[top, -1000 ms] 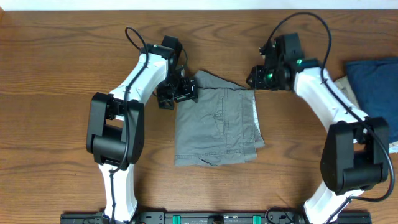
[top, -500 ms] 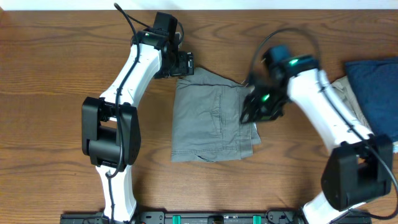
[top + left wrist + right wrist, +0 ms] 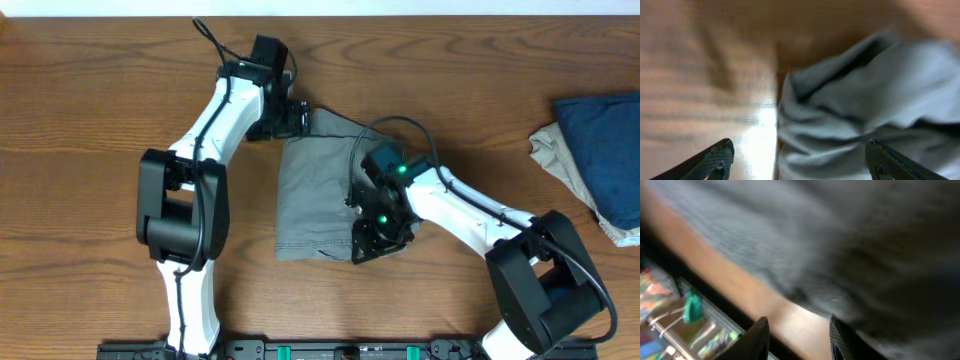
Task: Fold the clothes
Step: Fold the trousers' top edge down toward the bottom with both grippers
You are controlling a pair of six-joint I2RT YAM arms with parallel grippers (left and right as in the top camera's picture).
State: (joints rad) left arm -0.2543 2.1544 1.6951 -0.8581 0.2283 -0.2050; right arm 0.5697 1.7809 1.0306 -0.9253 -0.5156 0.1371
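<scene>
Close to the front edge of the brown wooden table [image 3: 80, 220], a black rail with green clips [image 3: 340, 351] runs along the bottom of the overhead view. Just past it, in the middle of the table, lie the soft grey shorts [image 3: 320, 190]. They are folded into a tall block shape and lie flat on the wood.

The right gripper [image 3: 372, 240] is down at the near right corner of the shorts. Its white and black arm reaches in from the right side of the table. The right wrist view is very blurry. It shows two dark fingers [image 3: 757, 340] standing a little apart, with only brown table in the gap between them. Grey cloth fills the view just past the tips.

Over by the right edge of the table, well apart from the shorts, a dark blue folded cloth [image 3: 600, 140] lies on top of a pale tan cloth [image 3: 555, 160].

Farther back, the left gripper [image 3: 292, 118] sits at the far left corner of the shorts. In the left wrist view its two black fingers [image 3: 715, 160] are spread wide. The bumpy, bunched-up grey edge lies on the table ahead of them, and they are not squeezing it.
</scene>
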